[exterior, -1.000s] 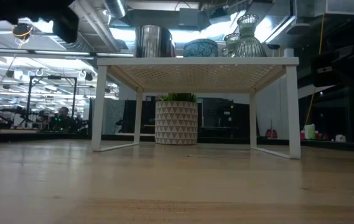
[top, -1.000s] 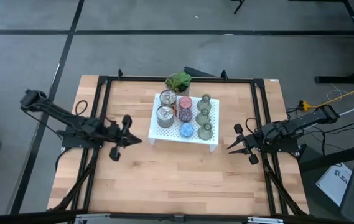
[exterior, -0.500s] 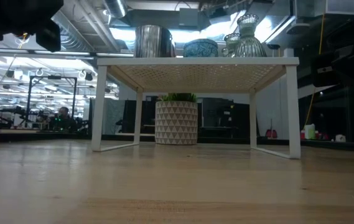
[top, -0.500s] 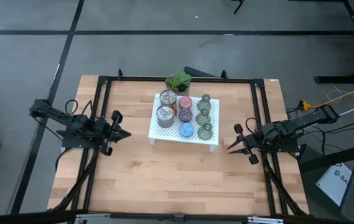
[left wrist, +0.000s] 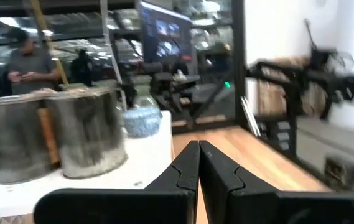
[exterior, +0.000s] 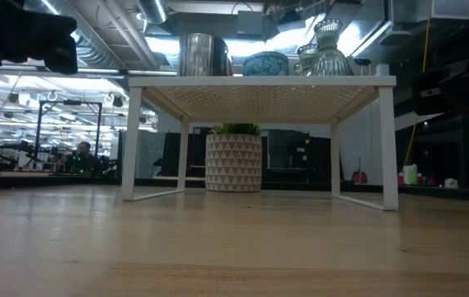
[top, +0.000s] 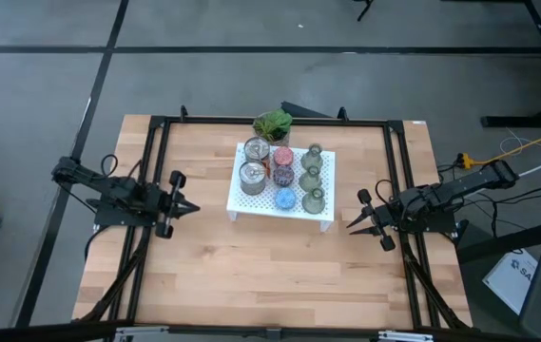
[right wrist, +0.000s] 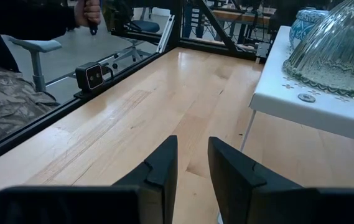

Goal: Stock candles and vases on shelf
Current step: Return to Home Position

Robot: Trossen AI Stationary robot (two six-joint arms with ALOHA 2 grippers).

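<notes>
The white perforated shelf (top: 260, 201) stands at the table's far middle. On it stand two silver tin candles (top: 252, 174), a pink candle (top: 282, 157), a dark candle (top: 282, 177), a light blue candle (top: 286, 198) and three olive-green vases (top: 312, 178). My left gripper (top: 194, 204) is shut and empty, left of the shelf, pointing at it; the tins (left wrist: 89, 134) show ahead in its wrist view. My right gripper (top: 351, 227) hangs right of the shelf, its fingers (right wrist: 164, 165) a narrow gap apart, holding nothing.
A potted green plant (top: 273, 123) stands on the table behind the shelf; its pot shows under the shelf in the low view (exterior: 233, 162). Black frame rails (top: 151, 171) run along the table's sides. Bare wood lies in front of the shelf. A person (left wrist: 30, 59) stands in the room beyond.
My left gripper has drawn back from the shelf toward the table's left edge, most of it in the first half second, and has kept shut. The things on the shelf have not moved.
</notes>
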